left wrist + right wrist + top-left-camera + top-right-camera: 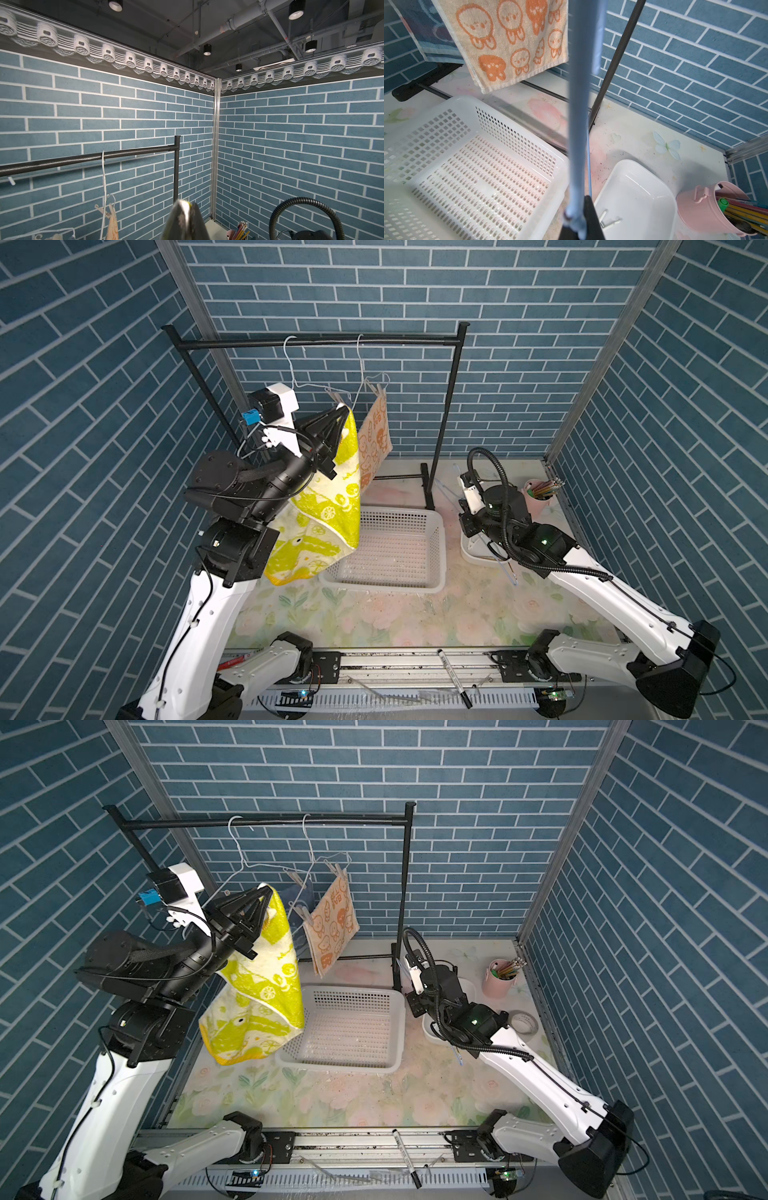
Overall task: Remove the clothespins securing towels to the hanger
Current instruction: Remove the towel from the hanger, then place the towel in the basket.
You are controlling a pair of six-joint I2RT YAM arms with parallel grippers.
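Aloft, left end effector pinches yellow-green towel, apparently by its corner

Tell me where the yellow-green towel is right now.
In both top views the yellow-green towel hangs from the left gripper, left of the orange bunny towel, its lower end by the white basket's left rim.

Black metal clothes rail runs across blue brick-pattern walls, with a white wire hanger hooked over it. Below the rail, a tan wooden clothespin tops an orange-cream towel, and the blurry left gripper pinches yellow cloth.
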